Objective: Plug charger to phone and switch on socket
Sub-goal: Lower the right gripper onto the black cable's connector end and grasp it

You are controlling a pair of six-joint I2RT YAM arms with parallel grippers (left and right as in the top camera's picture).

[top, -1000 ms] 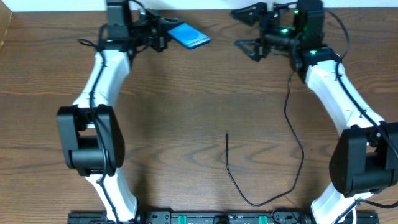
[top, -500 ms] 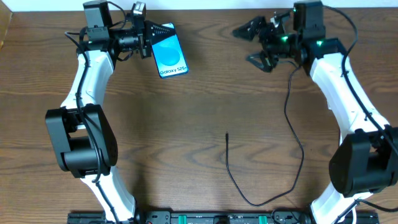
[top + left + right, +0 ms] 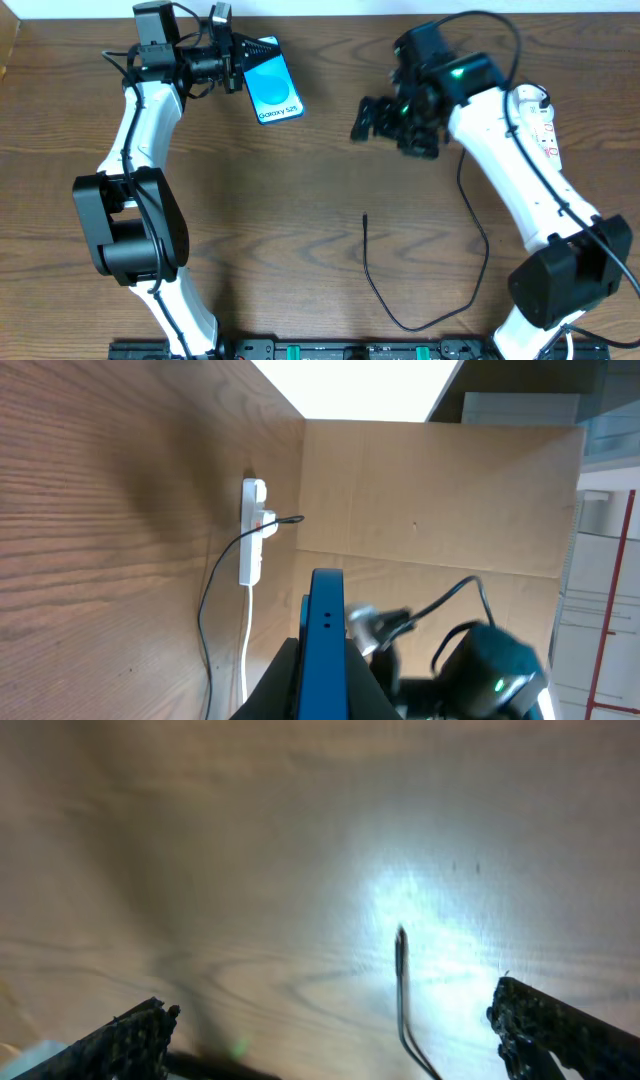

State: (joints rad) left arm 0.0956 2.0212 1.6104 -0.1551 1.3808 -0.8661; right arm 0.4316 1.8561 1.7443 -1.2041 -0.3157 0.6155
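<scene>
The phone (image 3: 273,86), its blue-cyan screen facing up, is held at its far-left corner by my left gripper (image 3: 238,72) at the back left. In the left wrist view it shows edge-on as a blue slab (image 3: 325,645) between the shut jaws (image 3: 326,695). The charger's plug tip (image 3: 365,216) lies free on the table, and its thin black cable (image 3: 400,322) loops towards the front and back up to the socket. My right gripper (image 3: 372,118) is open and empty, above and behind the tip. The tip (image 3: 400,936) lies well below its spread fingers (image 3: 345,1040). The white socket (image 3: 547,128) is partly hidden by the right arm and shows whole in the left wrist view (image 3: 252,545).
A cardboard wall (image 3: 430,500) stands behind the socket at the table's end. The dark wooden table (image 3: 300,200) ends at a pale strip along the back. The arm bases stand at the front edge.
My right arm has swung from the back right forward, with its open gripper now over the table's middle. The left gripper has moved the phone a little to the left and up over the last second.
</scene>
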